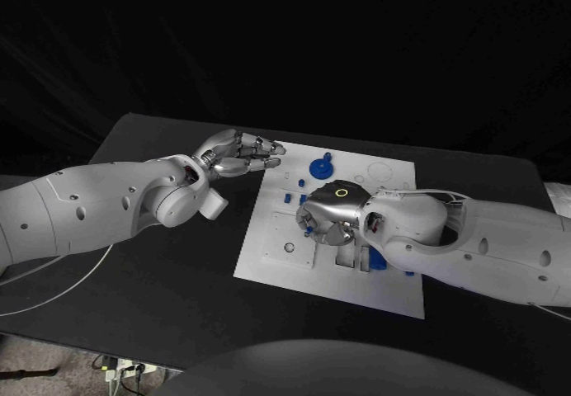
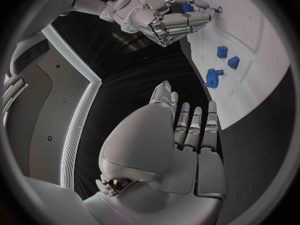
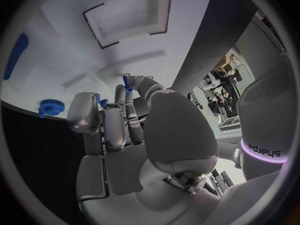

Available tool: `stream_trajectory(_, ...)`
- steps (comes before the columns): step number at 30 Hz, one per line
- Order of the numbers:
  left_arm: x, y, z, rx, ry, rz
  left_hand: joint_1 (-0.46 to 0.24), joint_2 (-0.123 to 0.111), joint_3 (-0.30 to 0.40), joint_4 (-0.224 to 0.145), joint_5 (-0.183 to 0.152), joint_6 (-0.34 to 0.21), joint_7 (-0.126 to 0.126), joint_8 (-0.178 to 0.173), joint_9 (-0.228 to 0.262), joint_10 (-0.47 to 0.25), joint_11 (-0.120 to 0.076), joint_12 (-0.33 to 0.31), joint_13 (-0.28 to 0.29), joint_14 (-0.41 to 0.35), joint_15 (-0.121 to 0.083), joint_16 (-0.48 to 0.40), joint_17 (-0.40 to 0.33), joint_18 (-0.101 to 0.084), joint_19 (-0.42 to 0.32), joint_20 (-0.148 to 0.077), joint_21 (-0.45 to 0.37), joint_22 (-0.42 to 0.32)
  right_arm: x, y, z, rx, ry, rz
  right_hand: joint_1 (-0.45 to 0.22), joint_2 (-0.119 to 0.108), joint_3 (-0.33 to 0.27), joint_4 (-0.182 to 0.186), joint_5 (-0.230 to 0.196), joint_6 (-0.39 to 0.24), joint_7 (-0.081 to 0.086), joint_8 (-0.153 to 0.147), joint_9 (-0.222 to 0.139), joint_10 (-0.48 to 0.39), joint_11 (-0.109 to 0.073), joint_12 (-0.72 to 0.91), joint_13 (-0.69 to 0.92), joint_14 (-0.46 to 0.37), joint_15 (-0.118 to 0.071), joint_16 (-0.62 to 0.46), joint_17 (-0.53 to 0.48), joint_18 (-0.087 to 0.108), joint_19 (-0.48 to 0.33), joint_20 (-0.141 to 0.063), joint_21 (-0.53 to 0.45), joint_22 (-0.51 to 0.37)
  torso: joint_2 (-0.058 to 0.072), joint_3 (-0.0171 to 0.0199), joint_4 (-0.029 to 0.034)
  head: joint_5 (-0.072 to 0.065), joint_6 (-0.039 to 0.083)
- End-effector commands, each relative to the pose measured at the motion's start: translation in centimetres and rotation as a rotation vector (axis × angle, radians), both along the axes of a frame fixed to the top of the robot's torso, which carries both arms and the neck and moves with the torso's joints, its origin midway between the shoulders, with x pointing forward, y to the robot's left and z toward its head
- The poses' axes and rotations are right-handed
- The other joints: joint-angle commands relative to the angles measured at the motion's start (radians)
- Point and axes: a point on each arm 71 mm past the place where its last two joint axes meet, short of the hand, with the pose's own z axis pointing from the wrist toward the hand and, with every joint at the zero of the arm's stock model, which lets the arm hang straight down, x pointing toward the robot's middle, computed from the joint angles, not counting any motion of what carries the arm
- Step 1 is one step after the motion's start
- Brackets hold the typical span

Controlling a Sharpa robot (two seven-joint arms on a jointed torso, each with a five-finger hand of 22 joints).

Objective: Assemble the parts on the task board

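Pinching small blue part (image 3: pixel 127 81), right robot hand (image 1: pixel 327 216) over task board (image 1: pixel 393 290); left robot hand (image 1: pixel 238 153) empty, spread.

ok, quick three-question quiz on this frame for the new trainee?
1. True or false: the left hand holds a blue part.
2. The right hand is above: A) the white board; B) bare table; C) the other arm.
3. Is the blue gear touched by either hand, or free?
Key: 1 false, its fingers are spread and empty. 2 A. 3 free.
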Motion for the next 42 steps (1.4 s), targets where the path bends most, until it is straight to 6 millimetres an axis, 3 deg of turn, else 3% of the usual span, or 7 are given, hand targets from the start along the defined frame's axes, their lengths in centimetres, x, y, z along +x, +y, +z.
stream_trajectory(1,-0.1,-0.2,-0.1,-0.005,0.022,-0.020,0.007,0.000,-0.005,0.000,0.005,-0.004,0.004,-0.002,-0.001,-0.001,0.003,-0.001,0.000,0.001,0.000,-0.001,0.001,-0.010,0.008,0.003,0.007,-0.001,-0.1,0.2,-0.1,-0.019,-0.003,0.011,-0.008,0.001,0.005,-0.002,-0.002,0.006,0.001,-0.005,-0.001,0.006,0.001,-0.005,-0.001,0.006,-0.003,0.001,-0.002,-0.006,0.006,0.003,0.000,0.138,0.000,0.0002,-0.0006,0.000,0.000)
stream_trajectory(31,0.0,-0.4,-0.3,0.003,0.043,-0.029,0.008,-0.001,-0.007,0.000,0.005,-0.006,0.004,-0.003,-0.001,-0.003,0.003,-0.003,0.000,-0.002,0.001,-0.003,0.000,-0.011,0.008,0.002,0.007,-0.002,-0.1,0.1,-0.9,-0.041,0.026,0.006,-0.007,0.001,0.008,-0.005,-0.005,0.005,0.000,-0.011,-0.002,0.006,0.002,-0.009,-0.004,0.003,-0.005,-0.005,-0.010,-0.004,0.003,0.003,-0.007,0.136,0.000,0.0000,0.0002,0.004,0.000)
stream_trajectory(35,-0.1,-0.4,-0.3,0.003,0.044,-0.029,0.009,-0.001,-0.008,0.000,0.005,-0.007,0.004,-0.004,-0.001,-0.005,0.003,-0.004,0.000,-0.003,0.001,-0.004,0.000,-0.011,0.009,0.002,0.007,-0.003,0.0,0.1,-1.1,-0.040,0.027,0.002,-0.012,-0.001,0.011,-0.005,-0.010,-0.005,0.002,-0.025,-0.006,-0.009,0.007,-0.023,-0.011,-0.001,-0.003,-0.011,-0.018,-0.003,-0.001,0.004,-0.015,0.134,0.000,0.0001,0.0000,0.006,0.000)
stream_trajectory(42,-0.1,-0.4,-0.3,0.004,0.045,-0.030,0.009,-0.001,-0.008,0.000,0.005,-0.007,0.004,-0.004,-0.001,-0.005,0.003,-0.004,0.000,-0.003,0.001,-0.004,0.000,-0.011,0.009,0.002,0.007,-0.003,0.0,0.1,-1.2,-0.042,0.028,-0.003,-0.020,-0.006,0.020,-0.005,-0.038,-0.048,-0.006,-0.082,-0.036,-0.044,0.021,-0.046,-0.018,-0.014,0.007,-0.024,-0.036,0.001,-0.014,0.012,-0.039,0.128,0.000,0.0003,0.0004,0.007,0.000)
